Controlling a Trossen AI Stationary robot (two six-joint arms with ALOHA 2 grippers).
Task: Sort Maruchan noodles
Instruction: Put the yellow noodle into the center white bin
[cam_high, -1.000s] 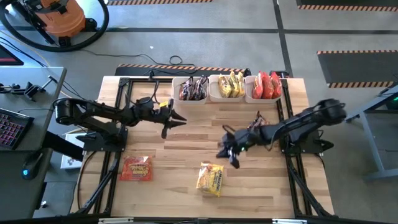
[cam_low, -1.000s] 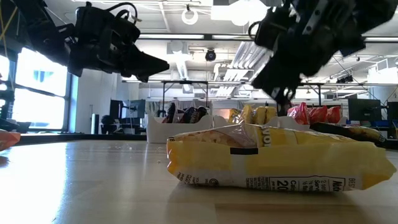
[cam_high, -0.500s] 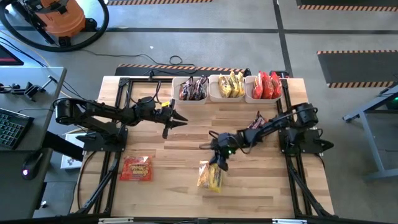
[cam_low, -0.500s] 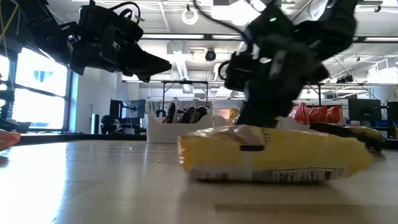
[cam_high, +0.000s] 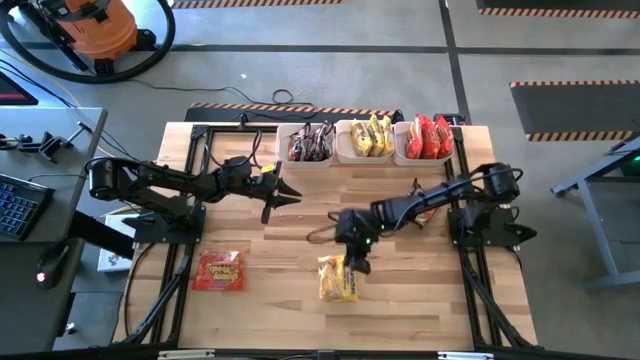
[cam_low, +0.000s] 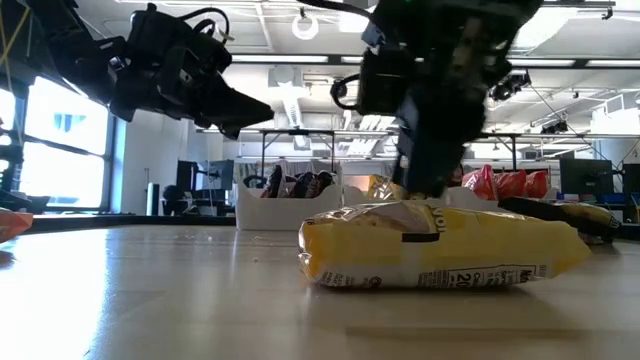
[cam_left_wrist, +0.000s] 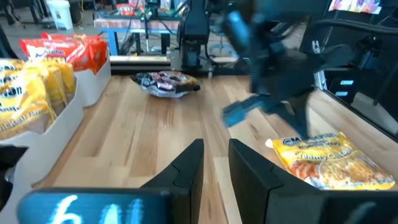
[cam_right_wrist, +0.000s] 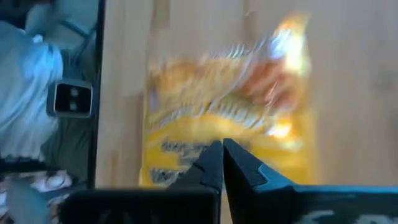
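Note:
A yellow Maruchan noodles packet (cam_high: 339, 279) lies flat near the table's middle front. My right gripper (cam_high: 357, 262) is shut, and its fingertips are down on the packet's far part. A red packet (cam_high: 219, 270) lies flat at the front left. A dark packet (cam_left_wrist: 165, 83) rests on the table farther right. My left gripper (cam_high: 288, 193) hovers left of centre, above the table. Its fingers (cam_left_wrist: 216, 163) stand a little apart with nothing between them. My right gripper's shut fingertips (cam_right_wrist: 222, 159) rest on the top of the yellow packet near its far edge (cam_low: 425, 208). The fingers slant downward from the table's far right. The packet lies flat on the table under them.
Three white bins stand in a row at the far edge. They hold dark packets (cam_high: 308, 143), yellow packets (cam_high: 366, 138) and red packets (cam_high: 425, 138). Bare wood shows between the bins and the loose packets.
My right gripper has moved toward the table's left and near edge and sunk, tipping more steeply down, until its shut tips came onto the yellow packet. The packet has turned about and slid a little on the table.

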